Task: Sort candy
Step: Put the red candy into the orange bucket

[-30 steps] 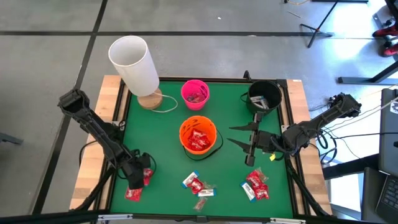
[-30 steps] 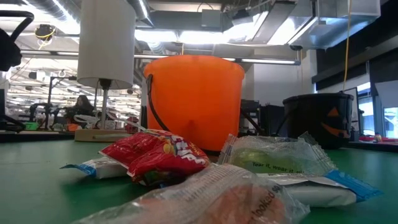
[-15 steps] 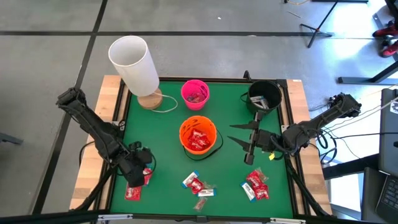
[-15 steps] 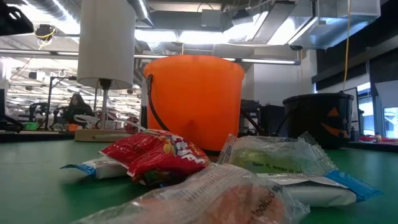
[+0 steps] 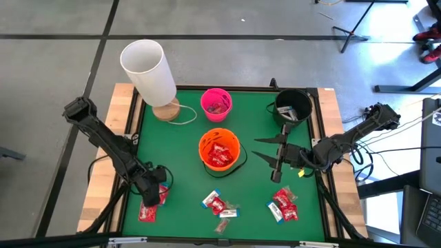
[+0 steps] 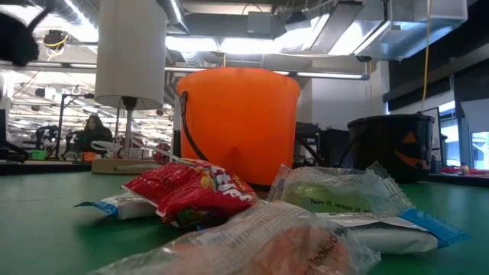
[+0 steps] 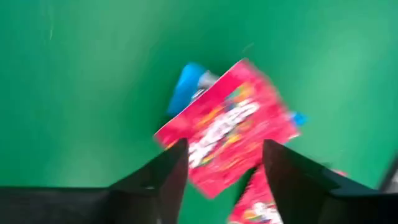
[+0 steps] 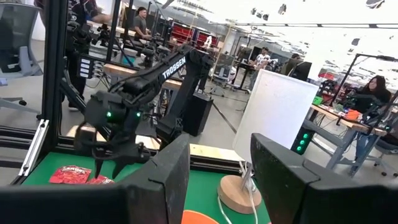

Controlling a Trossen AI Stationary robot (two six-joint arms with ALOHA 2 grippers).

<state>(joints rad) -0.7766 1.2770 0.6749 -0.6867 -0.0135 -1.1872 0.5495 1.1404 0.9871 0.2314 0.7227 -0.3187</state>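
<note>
My left gripper (image 7: 221, 165) hangs over the near left corner of the green table (image 5: 179, 158), fingers spread apart and holding nothing. Straight below me lies a red candy packet (image 7: 227, 127), flat on the felt, with a second red one (image 7: 258, 208) just beside it and a blue-edged wrapper (image 7: 186, 87) peeking out from under it.

The way I read it, the step is a pick. To do it well I want to drop straight down so one finger lands on either side of the top packet, pinch across its narrow width, and keep clear of the neighbour so I lift one, not two. The wrapper looks thin and slippery; a shallow bite could slide off.

It is glossy red with white lettering, slightly skewed under me. Farther off to my side stands the orange bucket (image 5: 219, 150), already carrying red packets.

My right gripper (image 5: 278, 160) waits across the table, fingers parted and empty, with another red cluster (image 5: 284, 205) near it.
</note>
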